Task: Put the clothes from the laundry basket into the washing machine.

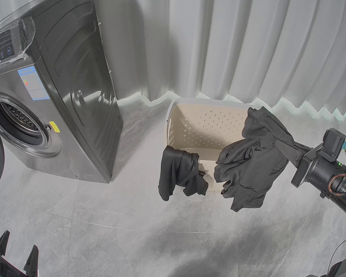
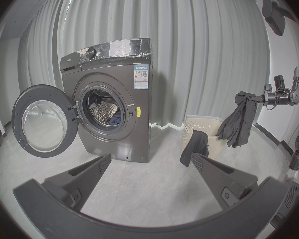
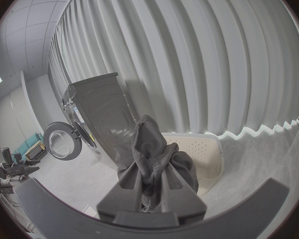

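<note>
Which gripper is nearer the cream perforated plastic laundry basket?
Right. The right gripper, shut on a dark grey garment, is raised beside the basket; the left gripper sits low, far across the floor.

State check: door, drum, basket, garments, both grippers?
washing machine door: open wide.
drum: holds a dark cloth.
laundry basket: upright, black garment draped over its rim.
grey garment: lifted, hanging from the right gripper.
right gripper: shut on grey garment.
left gripper: open, empty.
</note>
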`<state>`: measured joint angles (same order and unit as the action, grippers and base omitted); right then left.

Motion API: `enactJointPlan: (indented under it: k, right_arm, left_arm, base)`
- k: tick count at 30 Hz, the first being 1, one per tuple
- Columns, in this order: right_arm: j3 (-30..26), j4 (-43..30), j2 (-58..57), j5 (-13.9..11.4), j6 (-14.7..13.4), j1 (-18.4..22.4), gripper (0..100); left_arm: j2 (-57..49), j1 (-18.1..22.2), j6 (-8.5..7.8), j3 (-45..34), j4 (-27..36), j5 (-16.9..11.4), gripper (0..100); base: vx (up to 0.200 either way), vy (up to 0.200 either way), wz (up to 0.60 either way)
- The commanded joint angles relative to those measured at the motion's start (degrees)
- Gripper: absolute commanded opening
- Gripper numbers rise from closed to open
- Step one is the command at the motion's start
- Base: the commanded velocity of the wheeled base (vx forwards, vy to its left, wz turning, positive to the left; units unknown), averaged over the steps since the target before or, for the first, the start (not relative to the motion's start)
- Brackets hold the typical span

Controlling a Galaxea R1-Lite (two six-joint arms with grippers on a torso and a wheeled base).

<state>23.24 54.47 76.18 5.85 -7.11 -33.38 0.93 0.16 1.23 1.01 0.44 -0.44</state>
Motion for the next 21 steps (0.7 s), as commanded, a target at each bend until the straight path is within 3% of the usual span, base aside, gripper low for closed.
enactJointPlan:
  k: [1, 5, 21]
  right_arm:
    - [-0.21, 0.2, -0.24, -0.23, -0.01, -0.02, 0]
    - [-0.3, 0.73, -0.51, -1.98, 0.08, -0.37, 0]
    - [-0.3, 0.9, 0.02, -2.25, -0.01, -2.48, 0]
  left_arm:
    - [-0.75, 0.02, 0.0, -0.84, 0.0, 0.0, 100]
    - [-0.75, 0.02, 0.18, -0.84, 0.0, 0.0, 100]
    - [-0.75, 0.02, 0.18, -0.75, 0.0, -0.18, 100]
  base:
    - [0.0, 0.0, 0.0]
    - [0.0, 0.0, 0.0]
    - [0.0, 0.2, 0.0]
